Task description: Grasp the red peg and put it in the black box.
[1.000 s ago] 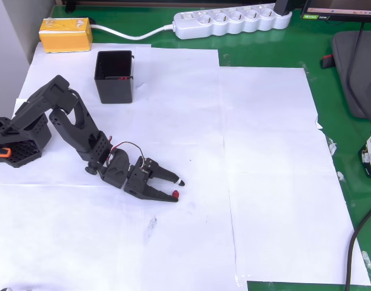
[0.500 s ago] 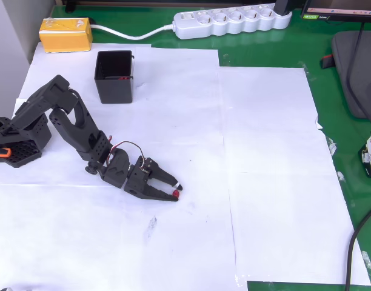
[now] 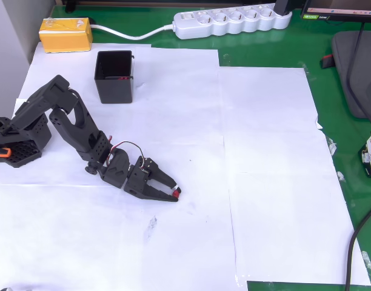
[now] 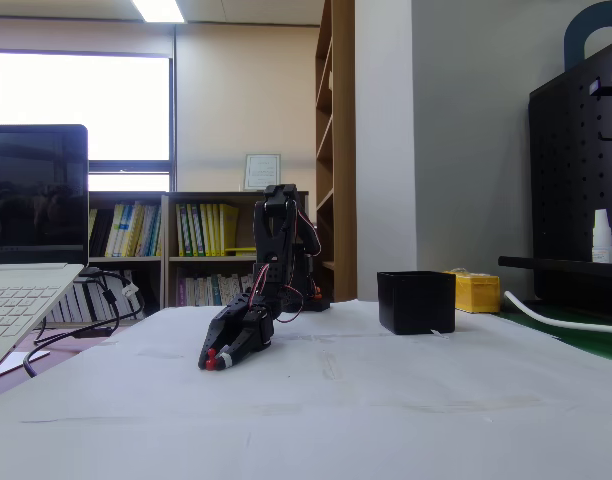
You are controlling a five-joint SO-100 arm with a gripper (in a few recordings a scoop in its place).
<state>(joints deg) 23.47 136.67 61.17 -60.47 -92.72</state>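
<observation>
My gripper (image 3: 176, 193) is down on the white paper, its two fingers closed on the tiny red peg (image 3: 174, 193), which shows as a red spot between the tips. From the side, in the fixed view, the gripper (image 4: 210, 359) rests low on the table with the red peg (image 4: 213, 358) at its tip. The black box (image 3: 114, 76) stands upright and open-topped at the upper left of the overhead view, well away from the gripper; in the fixed view the black box (image 4: 416, 301) is to the right of the arm.
A yellow block (image 3: 66, 33) and a white power strip (image 3: 231, 20) lie along the far edge. White paper sheets (image 3: 264, 182) cover the green mat. A laptop (image 4: 31, 270) stands at the left in the fixed view.
The gripper's fingers have closed together around the red peg; a second ago they stood apart with the peg at one tip. The arm itself has stayed in place.
</observation>
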